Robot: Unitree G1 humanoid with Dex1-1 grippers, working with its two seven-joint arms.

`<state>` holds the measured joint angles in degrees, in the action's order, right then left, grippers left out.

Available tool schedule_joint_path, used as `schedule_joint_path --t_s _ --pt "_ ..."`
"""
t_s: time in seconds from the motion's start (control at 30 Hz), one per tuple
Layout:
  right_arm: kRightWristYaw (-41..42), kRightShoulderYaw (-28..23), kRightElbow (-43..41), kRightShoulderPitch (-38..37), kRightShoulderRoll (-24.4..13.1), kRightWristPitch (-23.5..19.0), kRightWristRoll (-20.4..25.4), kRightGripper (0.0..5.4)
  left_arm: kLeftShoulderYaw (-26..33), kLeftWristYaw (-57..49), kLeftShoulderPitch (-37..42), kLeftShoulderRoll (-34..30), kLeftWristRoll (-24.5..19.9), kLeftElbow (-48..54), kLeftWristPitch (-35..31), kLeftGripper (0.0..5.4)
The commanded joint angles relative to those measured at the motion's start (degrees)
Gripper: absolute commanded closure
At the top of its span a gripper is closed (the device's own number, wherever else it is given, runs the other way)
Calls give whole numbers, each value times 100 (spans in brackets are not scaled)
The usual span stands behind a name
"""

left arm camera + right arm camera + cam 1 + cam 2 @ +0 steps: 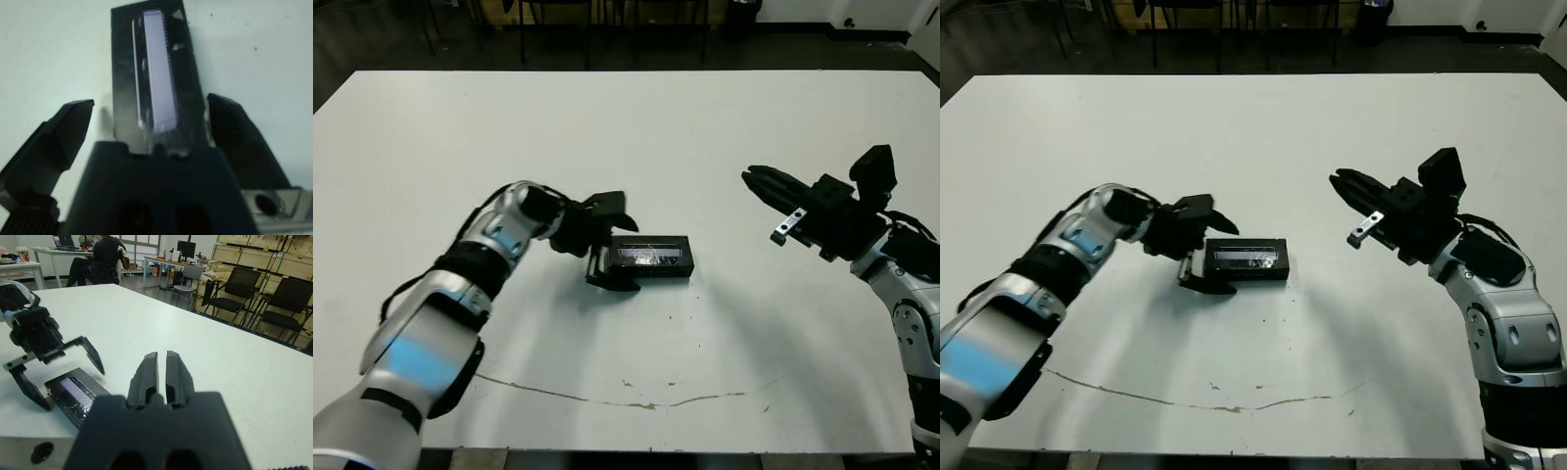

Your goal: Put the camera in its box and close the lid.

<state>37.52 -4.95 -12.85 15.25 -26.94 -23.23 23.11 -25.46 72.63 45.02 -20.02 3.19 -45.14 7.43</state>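
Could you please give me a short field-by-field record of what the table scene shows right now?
surface: white table
black box with glossy lid: closed, flat on the table near its middle
left gripper: open, fingers either side of the box's near end
right gripper: shut, empty, raised, well clear of the box
camera: not visible
background: chairs, a seated person

Head stereo overlooks the table (626, 127); only the left wrist view closely shows the lid (156, 73).
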Motion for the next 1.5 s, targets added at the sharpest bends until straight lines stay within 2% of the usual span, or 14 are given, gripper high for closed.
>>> schedule_joint_path --t_s 0.03,0.27,0.37,0.43,0.53,0.63,0.7,0.87,0.97,1.07,1.2,1.37,1.5 --pt "-57 -42 -23 -109 -53 -136 28 540 -88 251 -842 -772 306 388 -226 2" --pt "-108 43 -73 -104 -65 -88 -108 540 413 551 -1458 -1830 -119 1722 -556 2" --pt "-142 54 -108 -93 -50 -137 -109 540 789 464 -1577 -2232 -344 2578 -1385 2" --pt "-134 63 -90 -82 -49 -112 -126 540 1268 179 -1732 -2298 -703 3127 -2085 19" --pt "-175 83 -97 -71 -38 -100 -191 540 2015 -604 -2021 -2016 -1205 3806 -2643 63" --pt "-304 73 -95 -68 56 -116 -209 540 2736 -1838 -2265 -1178 -1776 4475 -2640 119" --pt "-479 16 -31 -90 250 -105 -147 540 2915 -2855 -2428 -552 -1895 5129 -2874 157" --pt "-1079 -57 -30 -201 752 -232 -53 540 2786 -5321 -2692 1267 -1971 6408 -3656 252" --pt "-1355 -2 -33 -277 928 -129 -205 540 2291 -6370 -2869 2208 -1654 6559 -3645 308" --pt "-1671 -17 -94 -329 1101 -88 -303 540 1788 -6886 -2961 2743 -1467 6447 -3741 366" --pt "-2002 -117 -202 -344 1265 -187 -272 540 1280 -7210 -2982 3170 -1336 6080 -3976 443" --pt "-2057 -211 -241 -400 1298 -181 -178 540 949 -7510 -3128 3578 -1528 5261 -4057 537" --pt "-2201 -200 -327 -446 1297 -197 -295 540 722 -7642 -3226 3596 -1579 4598 -3984 537"
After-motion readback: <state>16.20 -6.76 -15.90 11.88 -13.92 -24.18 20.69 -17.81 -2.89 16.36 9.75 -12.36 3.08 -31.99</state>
